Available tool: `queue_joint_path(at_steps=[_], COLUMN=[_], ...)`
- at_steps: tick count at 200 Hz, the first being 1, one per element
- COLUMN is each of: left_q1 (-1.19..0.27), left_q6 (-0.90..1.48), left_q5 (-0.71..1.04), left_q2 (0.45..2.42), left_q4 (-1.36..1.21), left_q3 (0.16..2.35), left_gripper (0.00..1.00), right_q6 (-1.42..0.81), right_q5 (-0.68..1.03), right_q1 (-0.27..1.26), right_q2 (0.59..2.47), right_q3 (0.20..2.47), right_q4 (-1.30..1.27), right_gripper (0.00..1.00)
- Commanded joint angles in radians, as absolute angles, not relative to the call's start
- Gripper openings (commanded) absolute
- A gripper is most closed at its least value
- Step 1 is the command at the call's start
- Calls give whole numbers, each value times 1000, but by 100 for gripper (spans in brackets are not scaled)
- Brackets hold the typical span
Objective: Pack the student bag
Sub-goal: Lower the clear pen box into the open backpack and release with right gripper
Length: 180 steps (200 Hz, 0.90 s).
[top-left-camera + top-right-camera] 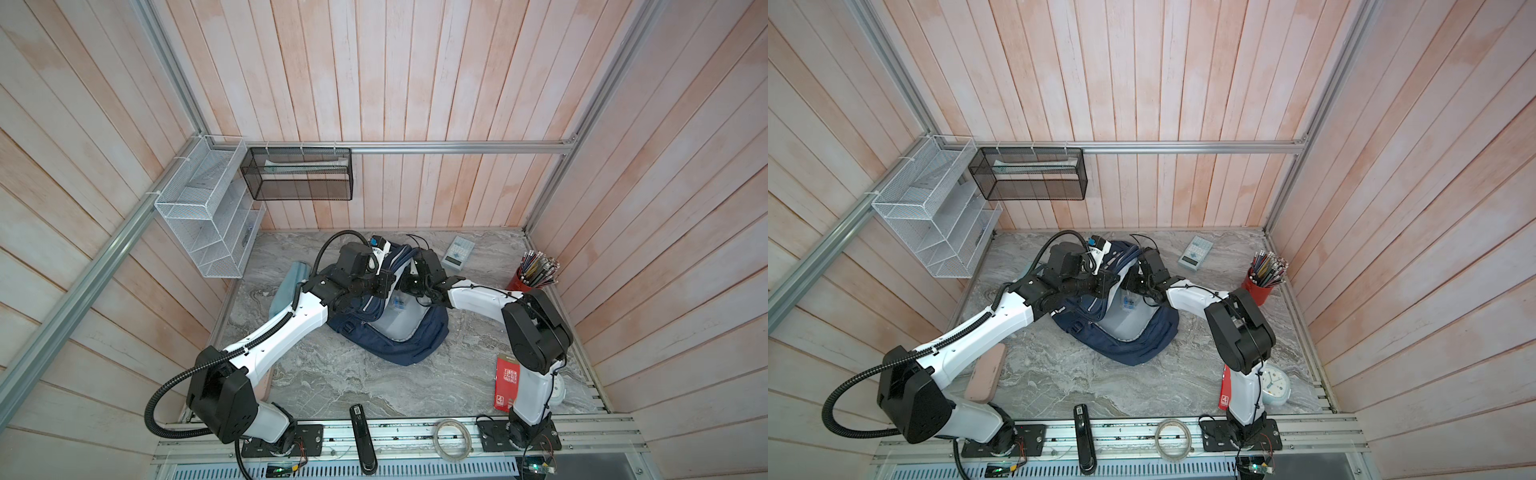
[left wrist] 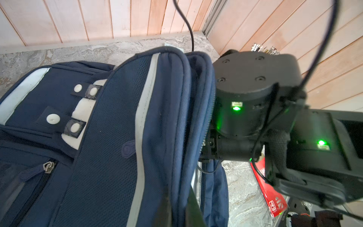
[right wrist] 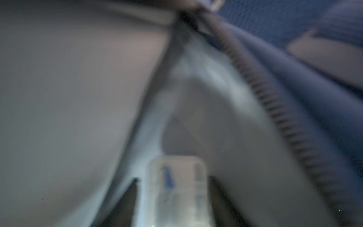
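Two loose bits, tape roll [image 1: 437, 436] and black stapler [image 1: 361, 432], sit nearest me on the rail [image 1: 415, 432]; mid-table lies the student bag [image 1: 426, 336], L gripper [image 2: 177, 198] pinching its flap edge to keep the main compartment gaping, I reckon. R gripper [image 3: 173, 178] is inside w/ a clear box [image 3: 176, 198] between its jaws, too blurred to tell if gripping; calculator [image 1: 458, 252] waits beyond.

Both top views look down on the whole table [image 1: 332, 382]; wrist cameras crowd the student bag [image 2: 110, 137].
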<state>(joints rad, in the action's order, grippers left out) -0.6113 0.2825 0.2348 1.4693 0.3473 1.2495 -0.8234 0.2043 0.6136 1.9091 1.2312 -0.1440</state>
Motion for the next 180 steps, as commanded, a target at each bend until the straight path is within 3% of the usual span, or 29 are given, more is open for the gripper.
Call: queue_joint_path(at_steps=[1,33,73,102,134,180], left_q1=[-611,-611,-610,-611,-610,-613], left_q6=[304,338,351,354,359,378], left_q5=[319,365,360,367,386,390], left_q2=[1436,1432,1426,1425,1431,1414], left_q4=[138,85,66,66,74,63], left_q3=[1235,1175,1137,1139,1149,1108], left_gripper=[0,0,0,0,0,0], right_q6=[-918,-867,-728,-702,-673,-611], right_q5=[292,273,287,295,340,398], right_q1=[632,627,625,636,667,673], right_q2=[1854,1764,1633,1573,1654,1816], right_q3=[1160,1094,915,806,856,1042], right_q4=[-423,-331,-164,-181,-222,-270], right_gripper=[78,78,62,48,43,26])
